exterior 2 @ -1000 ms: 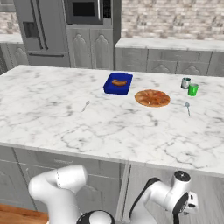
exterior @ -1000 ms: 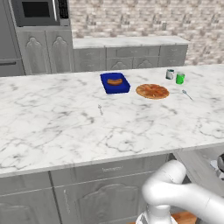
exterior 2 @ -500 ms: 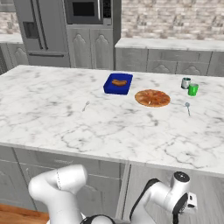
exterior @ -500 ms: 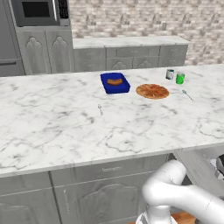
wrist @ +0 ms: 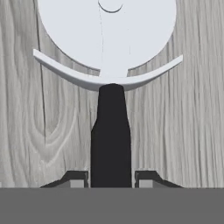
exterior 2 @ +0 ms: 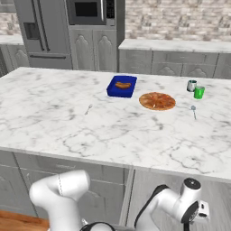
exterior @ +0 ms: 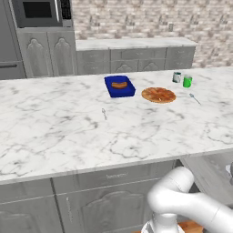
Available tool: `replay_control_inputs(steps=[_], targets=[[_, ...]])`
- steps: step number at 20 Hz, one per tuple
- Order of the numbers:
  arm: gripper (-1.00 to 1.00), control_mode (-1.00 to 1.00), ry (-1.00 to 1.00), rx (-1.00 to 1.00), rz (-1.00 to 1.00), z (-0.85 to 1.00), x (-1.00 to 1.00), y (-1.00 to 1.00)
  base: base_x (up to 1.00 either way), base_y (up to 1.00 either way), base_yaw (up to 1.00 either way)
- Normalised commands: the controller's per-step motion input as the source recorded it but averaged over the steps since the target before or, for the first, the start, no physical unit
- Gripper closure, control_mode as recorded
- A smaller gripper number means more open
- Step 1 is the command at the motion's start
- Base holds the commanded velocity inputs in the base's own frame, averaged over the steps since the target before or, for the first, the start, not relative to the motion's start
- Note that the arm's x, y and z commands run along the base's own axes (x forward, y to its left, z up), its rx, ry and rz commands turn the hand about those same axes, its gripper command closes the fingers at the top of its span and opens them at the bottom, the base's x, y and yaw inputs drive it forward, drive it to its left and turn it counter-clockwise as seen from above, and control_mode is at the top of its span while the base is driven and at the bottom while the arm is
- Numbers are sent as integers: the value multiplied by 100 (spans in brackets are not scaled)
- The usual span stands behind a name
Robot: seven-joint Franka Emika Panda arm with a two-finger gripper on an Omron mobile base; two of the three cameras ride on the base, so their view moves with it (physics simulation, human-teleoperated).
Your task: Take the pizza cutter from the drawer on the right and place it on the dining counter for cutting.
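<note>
The pizza cutter (wrist: 111, 131) lies on the drawer's grey wood-grain floor (wrist: 183, 131), its silvery-white wheel at the top of the hand view and its black handle pointing down. My gripper (wrist: 111, 177) is down inside the drawer, and both dark fingertips (wrist: 78, 177) are at the sides of that handle. From the right base view, the hand (exterior 2: 198, 212) hangs low in the open drawer (exterior 2: 149, 187), under the edge of the dining counter (exterior 2: 67, 117). The left base view has the drawer (exterior: 207, 170) at its lower right, below the dining counter (exterior: 68, 132).
On the marble top stand a blue dish with food (exterior 2: 122, 85), a pizza (exterior 2: 157, 101), a grey cup (exterior 2: 191, 85) and a green cup (exterior 2: 199, 92). A fork (exterior 2: 88, 108) and a spoon (exterior 2: 193, 109) lie there too. Fridge, microwave and a pale counter line the back.
The wrist in the drawer has shifted only slightly. Everything on the counter stays put.
</note>
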Motion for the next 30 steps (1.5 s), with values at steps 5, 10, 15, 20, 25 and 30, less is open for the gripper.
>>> replay_control_inputs(steps=[5, 10, 15, 20, 25, 30], targets=[[100, -100, 0, -4, -6, 66, -31, -13, 0, 0, 0], [100, -100, 0, -5, -10, 90, -51, 0, 0, 0, 0], [100, -100, 0, -5, -6, 81, -52, 34, 0, 0, 0], [100, -100, 1, -8, -4, 63, -43, 82, 0, 0, 0], [100, -100, 0, -7, -1, 65, -13, 82, 0, 0, 0], [100, -100, -2, -4, 0, 63, 17, 76, 0, 0, 0]])
